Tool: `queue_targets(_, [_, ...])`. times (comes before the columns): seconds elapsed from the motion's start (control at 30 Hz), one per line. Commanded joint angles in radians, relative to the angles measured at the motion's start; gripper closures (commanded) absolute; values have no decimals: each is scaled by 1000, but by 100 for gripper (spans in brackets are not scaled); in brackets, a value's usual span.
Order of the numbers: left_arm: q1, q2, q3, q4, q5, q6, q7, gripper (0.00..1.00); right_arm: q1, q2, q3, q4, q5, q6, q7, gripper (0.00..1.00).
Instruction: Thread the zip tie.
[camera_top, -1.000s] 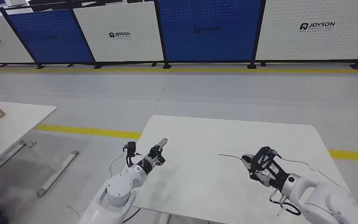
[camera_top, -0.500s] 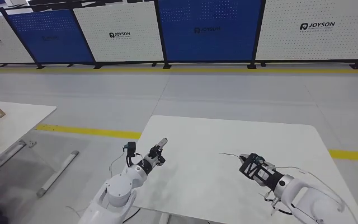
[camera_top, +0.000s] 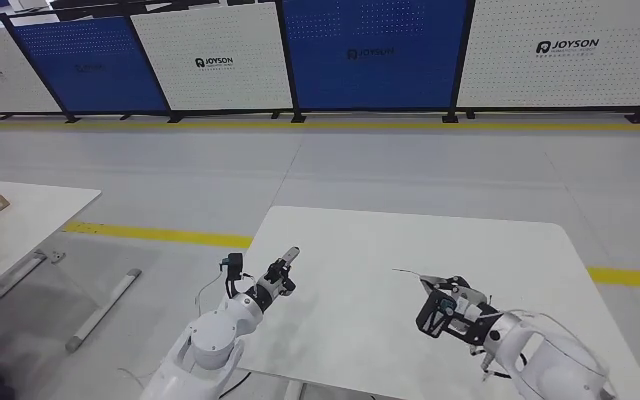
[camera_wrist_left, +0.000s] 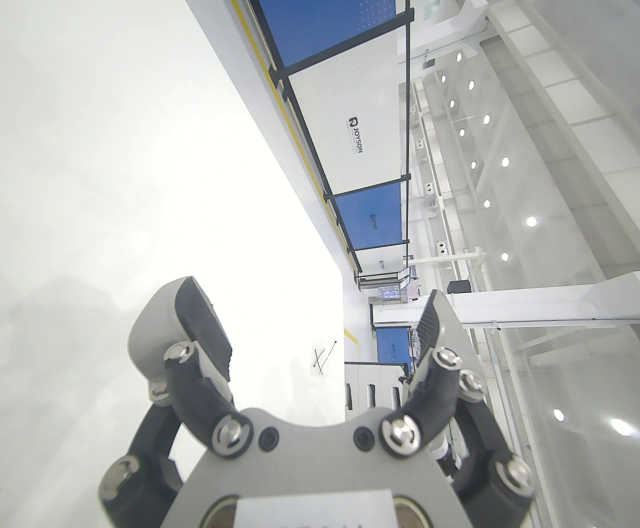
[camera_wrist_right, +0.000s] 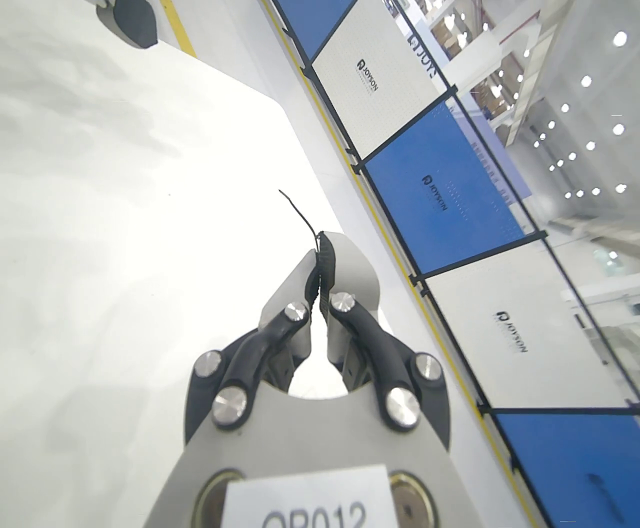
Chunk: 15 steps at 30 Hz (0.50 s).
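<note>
White table (camera_top: 400, 240) in a hall fenced by blue and white pegboard panels. Toward the right front, right gripper (camera_wrist_right: 320, 260) pinched tight on a thin black zip tie (camera_wrist_right: 300, 212), tail poking past the fingertips over the tabletop. At the left edge, left gripper (camera_wrist_left: 320, 310) spread wide, holding nothing, well apart from the tie. Likely trouble: springy tail flexing or slipping in so narrow a pinch, missing the head slot.

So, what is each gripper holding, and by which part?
The right gripper pinches the zip tie by its strap, one thin end poking out; the left gripper holds nothing.
</note>
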Motion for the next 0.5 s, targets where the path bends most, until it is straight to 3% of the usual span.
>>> queue_targets(0.0, [0, 0, 0, 0, 0, 0, 0, 0, 32, 5, -33, 12, 11, 1, 22, 100])
queue_targets(0.47, [0, 0, 0, 0, 0, 0, 0, 0, 36, 6, -39, 13, 11, 1, 25, 100])
